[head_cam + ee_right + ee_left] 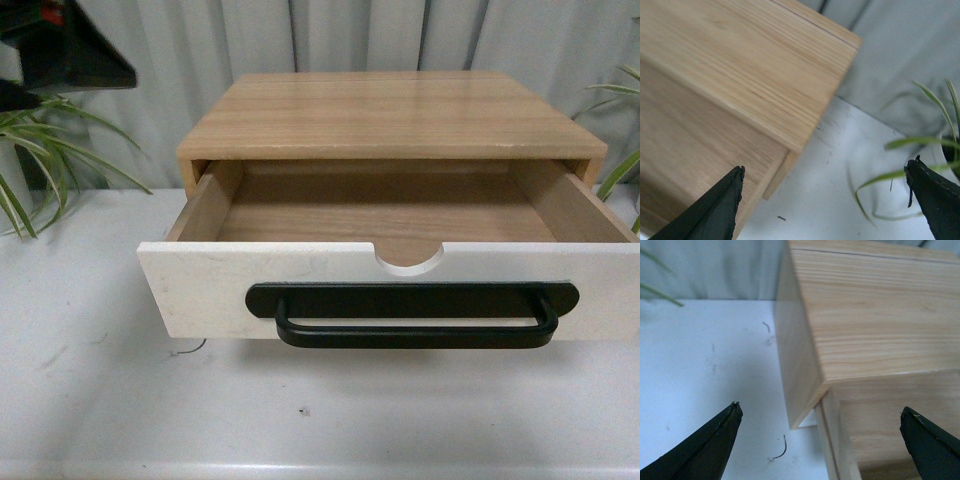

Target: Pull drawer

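The drawer [210, 285] stands pulled far out of its wooden cabinet [390, 115], its white front facing me with a long black bar handle [415, 328] on a black oval plate and a semicircular notch [408, 260] in the rim. Inside, the bare wooden bottom [390, 210] shows. Only my left arm appears in the front view. My left gripper [822, 420] hangs open above the cabinet's left corner [805, 385] and the drawer's side wall [832, 440]. My right gripper [825, 180] is open above the cabinet's right corner [790, 145], holding nothing.
The cabinet rests on a white table [100, 400]. Green plant leaves [40, 150] reach in at the left and more leaves [620, 130] at the right, also near the right gripper [920, 145]. Grey curtain [300, 35] hangs behind. My left arm [70, 45] sits upper left.
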Robot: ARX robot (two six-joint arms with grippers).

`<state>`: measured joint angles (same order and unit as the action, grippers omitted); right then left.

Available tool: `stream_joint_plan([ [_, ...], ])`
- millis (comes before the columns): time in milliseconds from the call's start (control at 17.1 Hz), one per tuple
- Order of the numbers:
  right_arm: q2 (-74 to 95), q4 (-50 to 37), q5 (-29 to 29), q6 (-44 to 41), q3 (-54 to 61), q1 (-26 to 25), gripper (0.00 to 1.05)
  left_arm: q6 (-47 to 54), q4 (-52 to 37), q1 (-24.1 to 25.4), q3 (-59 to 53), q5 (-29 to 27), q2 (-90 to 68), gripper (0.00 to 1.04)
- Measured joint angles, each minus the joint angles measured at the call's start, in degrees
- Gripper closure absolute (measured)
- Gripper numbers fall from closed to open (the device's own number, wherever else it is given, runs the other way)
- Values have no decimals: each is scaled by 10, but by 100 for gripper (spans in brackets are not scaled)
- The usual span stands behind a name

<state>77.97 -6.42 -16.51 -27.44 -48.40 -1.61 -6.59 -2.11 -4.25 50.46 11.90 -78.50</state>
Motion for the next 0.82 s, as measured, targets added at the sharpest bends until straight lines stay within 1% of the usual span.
stream_joint_plan([
  [59, 3, -7, 30, 53, 5, -8, 6, -21, -6, 18, -16, -14, 11, 7],
  [176, 7, -20, 65, 144, 20, -24, 6, -58, -9, 57, -46, -35, 37, 7],
  [234, 7, -23, 73, 181, 25, -30, 6, -67, -10, 75, -61, -54, 45, 7],
  [293, 7, -27, 80, 205, 30, -33, 6, -75, -12, 88, -74, -60, 52, 7],
  [351, 2, -28, 83, 234, 39, -37, 6, -80, -12, 103, -103, -84, 70, 7],
  [410, -7, -37, 84, 252, 51, -38, 6, -85, -9, 116, -121, -94, 88, 7],
  [468, -19, -181, 100, 258, 105, -37, 15, -78, -62, 130, -145, -91, 109, 9],
  [527, -56, -274, 107, 262, 167, -37, 26, -36, -207, 145, -202, -45, 137, 20],
  [585, -116, -326, 110, 264, 232, -37, 39, 0, -296, 147, -263, -29, 173, 30],
  [644, -175, -311, 111, 264, 270, -37, 50, 31, -356, 134, -315, -28, 204, 43],
  [702, -247, -278, 111, 264, 311, -36, 63, 43, -374, 124, -334, -33, 220, 54],
  [761, -287, -277, 118, 265, 340, -31, 74, 52, -374, 116, -353, -43, 240, 66],
  [819, -311, -277, 141, 266, 356, -16, 87, 55, -371, 109, -374, -50, 258, 77],
])
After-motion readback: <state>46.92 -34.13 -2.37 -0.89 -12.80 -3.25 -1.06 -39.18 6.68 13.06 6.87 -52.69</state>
